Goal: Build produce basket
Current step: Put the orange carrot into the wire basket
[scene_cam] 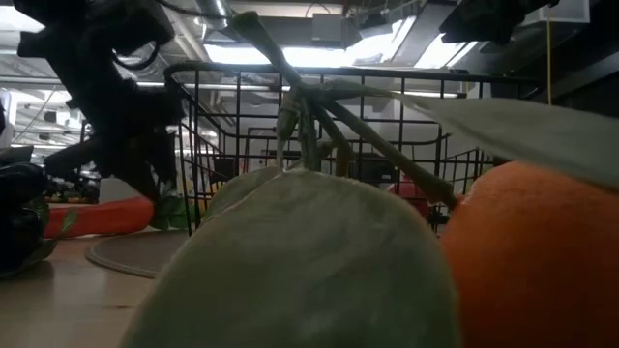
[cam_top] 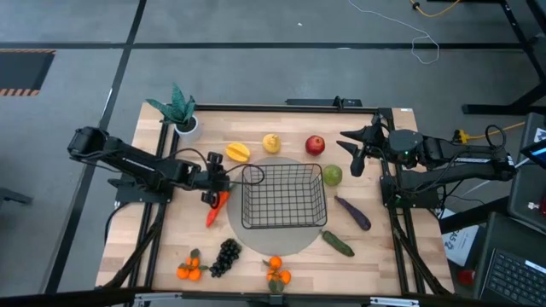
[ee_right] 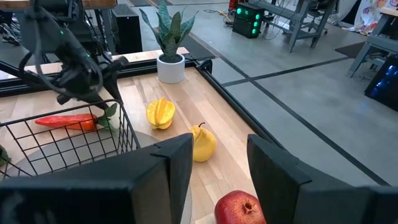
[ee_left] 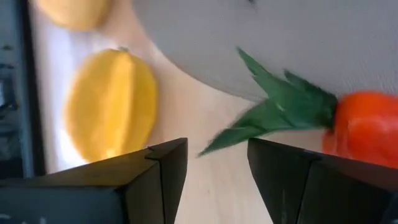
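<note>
While the basket (cam_top: 284, 196) stands empty on the round grey mat (cam_top: 294, 243) at the middle of the surface (cam_top: 153, 247), your left gripper (cam_top: 215, 193) hangs just over the leafy end of the carrot (cam_top: 216, 208).
Detail: your left fingers (ee_left: 155, 177) are spread, gripping nothing, with the carrot's green top between them and the starfruit (cam_top: 238, 152) just beyond. The carrot lies beside the basket's left side, partly on the mat's rim. Your right gripper (cam_top: 357, 153) waits raised near the surface's far right corner, fingers parted and empty. Pear (cam_top: 271, 142) and apple (cam_top: 315, 145) lie toward the far edge; a round green fruit (cam_top: 332, 176), eggplant (cam_top: 352, 212) and cucumber (cam_top: 337, 244) lie right of the basket; grapes (cam_top: 225, 256) and tangerines (cam_top: 189, 269) sit along the near edge.
</note>
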You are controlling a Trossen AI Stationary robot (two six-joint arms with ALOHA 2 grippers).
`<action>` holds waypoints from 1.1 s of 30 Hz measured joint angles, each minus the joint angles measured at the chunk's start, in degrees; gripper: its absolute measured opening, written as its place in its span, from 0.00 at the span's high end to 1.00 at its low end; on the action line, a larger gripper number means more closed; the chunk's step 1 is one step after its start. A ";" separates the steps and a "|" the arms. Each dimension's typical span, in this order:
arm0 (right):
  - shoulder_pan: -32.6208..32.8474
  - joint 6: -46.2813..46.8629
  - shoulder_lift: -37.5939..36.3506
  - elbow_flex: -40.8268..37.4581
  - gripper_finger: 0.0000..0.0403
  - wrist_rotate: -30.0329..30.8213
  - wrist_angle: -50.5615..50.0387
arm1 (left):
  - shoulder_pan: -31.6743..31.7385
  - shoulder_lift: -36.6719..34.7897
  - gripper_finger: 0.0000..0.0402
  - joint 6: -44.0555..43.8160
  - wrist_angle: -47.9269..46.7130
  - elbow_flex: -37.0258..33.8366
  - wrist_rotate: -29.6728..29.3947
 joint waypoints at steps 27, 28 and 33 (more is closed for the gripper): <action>-0.02 0.35 -0.02 0.00 0.63 -0.01 -0.02 | -3.59 2.20 0.61 -71.77 -14.10 9.90 8.17; 0.00 0.37 -0.02 0.02 0.63 -0.02 0.00 | -3.68 2.18 0.61 -71.76 -13.69 9.88 7.68; 0.00 0.40 -0.02 0.00 0.63 -0.02 -0.02 | -3.68 2.18 0.61 -70.71 -11.42 8.53 7.78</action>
